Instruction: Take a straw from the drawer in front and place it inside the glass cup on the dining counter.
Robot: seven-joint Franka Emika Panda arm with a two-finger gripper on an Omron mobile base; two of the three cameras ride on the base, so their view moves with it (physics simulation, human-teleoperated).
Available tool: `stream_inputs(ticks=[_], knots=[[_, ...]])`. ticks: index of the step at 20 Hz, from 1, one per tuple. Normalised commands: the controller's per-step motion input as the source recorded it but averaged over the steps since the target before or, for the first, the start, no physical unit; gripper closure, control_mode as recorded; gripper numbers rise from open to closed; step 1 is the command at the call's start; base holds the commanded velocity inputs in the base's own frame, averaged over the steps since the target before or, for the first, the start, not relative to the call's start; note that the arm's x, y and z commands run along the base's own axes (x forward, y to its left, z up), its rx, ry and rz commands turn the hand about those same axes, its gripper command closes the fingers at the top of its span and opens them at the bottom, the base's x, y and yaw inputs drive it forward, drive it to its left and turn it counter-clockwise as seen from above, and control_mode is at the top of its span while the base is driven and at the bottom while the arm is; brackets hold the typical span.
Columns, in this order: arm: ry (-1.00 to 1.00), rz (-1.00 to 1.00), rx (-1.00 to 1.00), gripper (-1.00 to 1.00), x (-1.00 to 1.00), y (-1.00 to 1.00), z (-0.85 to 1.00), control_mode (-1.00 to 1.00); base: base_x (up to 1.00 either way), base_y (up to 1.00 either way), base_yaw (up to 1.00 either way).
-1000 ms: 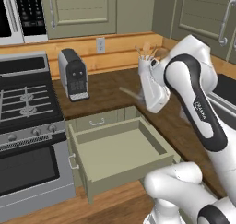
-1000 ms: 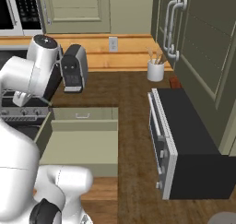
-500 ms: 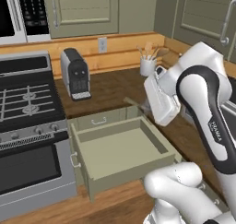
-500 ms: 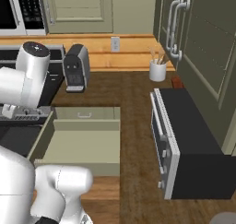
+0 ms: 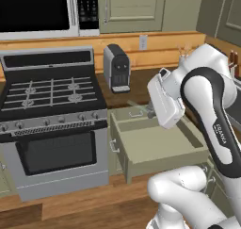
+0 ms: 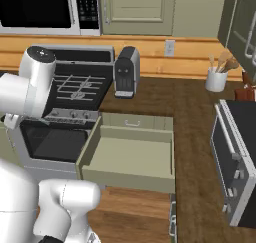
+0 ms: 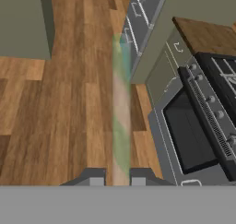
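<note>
Well, the gripper [image 7: 117,176] has its two dark finger tips pinched close on the straw [image 7: 121,117], a thin pale stick that runs straight out from between them in the hand view, seen against the wood floor [image 7: 69,103]. From the left base view the white hand [image 5: 164,105] hangs above the back of the open drawer [image 5: 155,145], tilted, with the arm's big elbow crowding the right side of the picture and hiding the counter behind it.

The drawer stands pulled out, its pale green inside bare in the right base view [image 6: 131,157]. Just beside it on the left is the stove [image 5: 52,110] with its dark oven door; the same oven door [image 7: 193,135] lies to the right in the hand view. A small coffee machine [image 6: 126,72] stands on the worktop behind the drawer. A white utensil holder [image 6: 216,79] sits well apart toward the right, near the dark toaster oven [image 6: 235,172] that stands on the counter.
</note>
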Motion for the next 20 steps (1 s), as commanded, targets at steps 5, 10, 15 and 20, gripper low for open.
stream_inputs(ticks=[5, 10, 15, 20], knots=[[0.0, 0.0, 0.0, 1.0, 0.0, 0.0, 0.0, 1.0, -0.49, 0.7, 0.53], [0.0, 0.0, 0.0, 1.0, 0.0, 0.0, 0.0, 1.0, -0.56, 0.66, 0.58], [0.0, 0.0, 0.0, 1.0, 0.0, 0.0, 0.0, 1.0, -0.59, 0.83, 0.55], [0.0, 0.0, 0.0, 1.0, 0.0, 0.0, 0.0, 1.0, -0.4, 0.93, 0.51]])
